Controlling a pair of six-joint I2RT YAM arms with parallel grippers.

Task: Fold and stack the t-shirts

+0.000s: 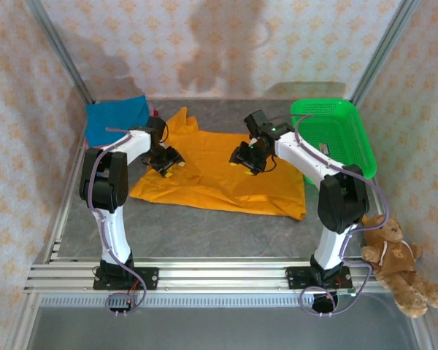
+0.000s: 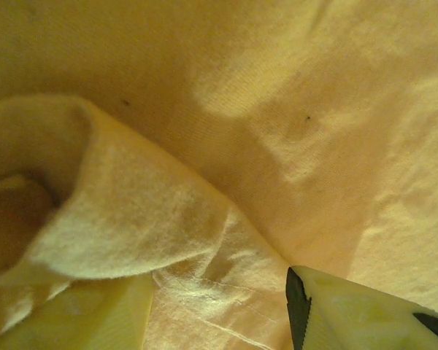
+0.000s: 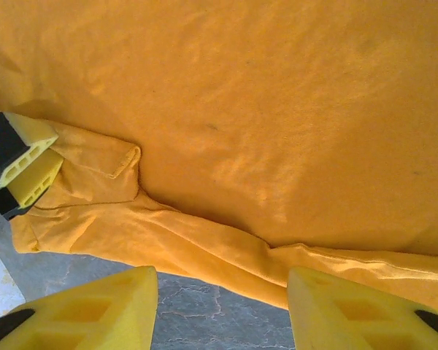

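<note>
A bright orange t-shirt [image 1: 219, 175] lies spread out in the middle of the grey table [image 1: 204, 233]. A blue t-shirt [image 1: 115, 120] lies folded flat at the back left corner. My left gripper [image 1: 166, 162] sits low on the orange shirt's left part. In the left wrist view it is the gripper [image 2: 219, 321] standing open over a hem, beside a rolled fold [image 2: 102, 204]. My right gripper [image 1: 250, 157] hovers over the shirt's upper middle. In the right wrist view it is the gripper [image 3: 223, 292] held open above the shirt's edge [image 3: 204, 240] and bare table, gripping nothing.
A green mesh basket [image 1: 332, 135] stands at the back right, close to the right arm. A brown teddy bear [image 1: 398, 262] lies off the table's front right corner. Metal frame posts and patterned walls enclose the table. The left gripper's fingers [image 3: 25, 160] show at the right wrist view's left edge.
</note>
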